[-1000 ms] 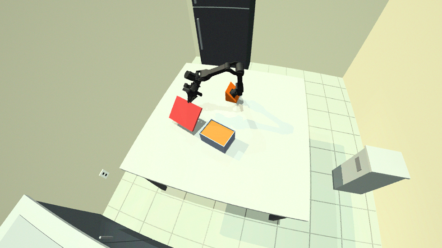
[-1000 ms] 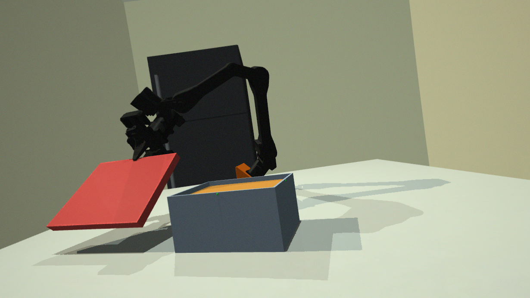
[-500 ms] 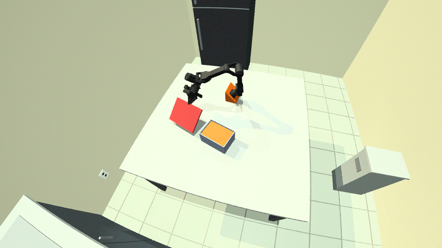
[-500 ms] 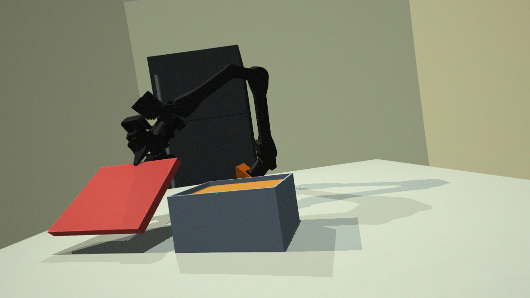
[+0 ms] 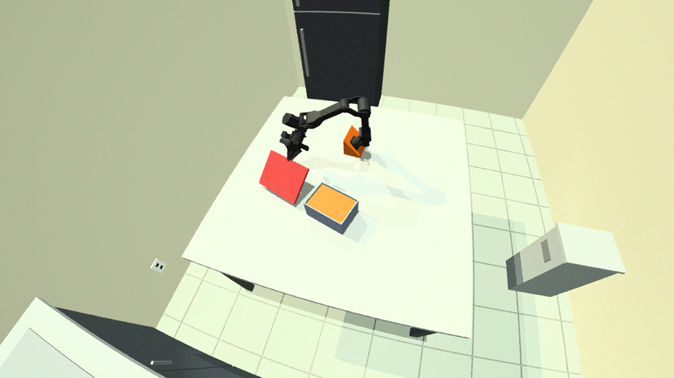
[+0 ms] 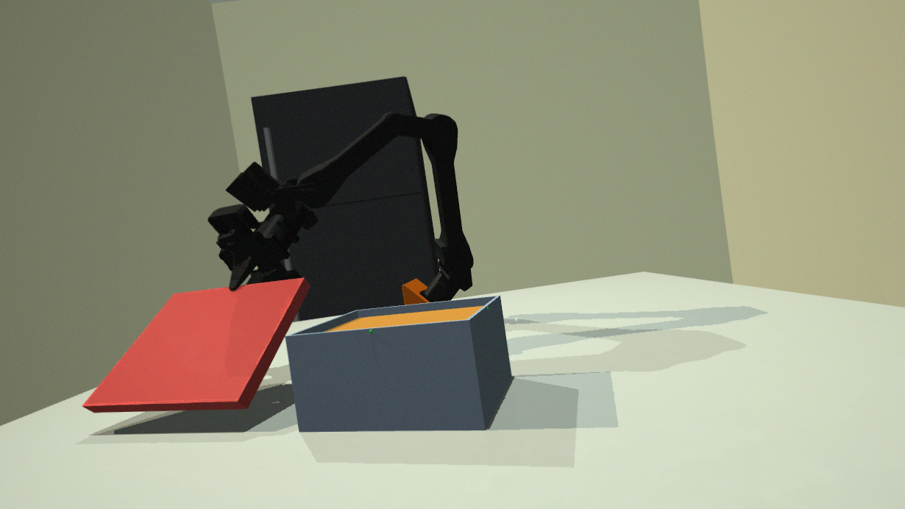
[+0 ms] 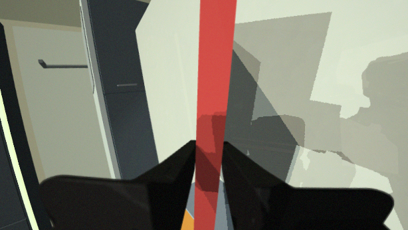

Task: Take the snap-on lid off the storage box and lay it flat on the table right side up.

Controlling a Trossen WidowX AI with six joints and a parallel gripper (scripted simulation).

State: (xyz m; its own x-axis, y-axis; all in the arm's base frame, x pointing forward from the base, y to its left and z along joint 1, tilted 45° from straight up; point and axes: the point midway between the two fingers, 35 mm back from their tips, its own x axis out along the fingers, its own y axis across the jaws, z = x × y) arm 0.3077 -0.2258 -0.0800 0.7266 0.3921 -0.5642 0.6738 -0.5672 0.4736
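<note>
The red lid (image 5: 284, 177) (image 6: 196, 348) (image 7: 216, 66) is off the box and held tilted steeply beside it, its lower edge just above the table and its upper edge at my fingers. My gripper (image 5: 289, 158) (image 6: 235, 288) (image 7: 208, 146) is shut on the lid's upper edge; the wrist view shows a finger on each side of it. The slate-blue storage box (image 5: 324, 219) (image 6: 385, 382) stands upright and open on the table (image 5: 400, 273) (image 6: 696, 430), to the right of the lid in the top and exterior views. An orange surface shows inside the box.
An orange wedge-shaped block (image 5: 351, 142) (image 6: 414, 290) sits at the arm's base, behind the box. A dark tall cabinet (image 5: 339, 43) (image 6: 354, 253) stands beyond the table's back edge. The lid's shadow falls on the table under it and reaches the box.
</note>
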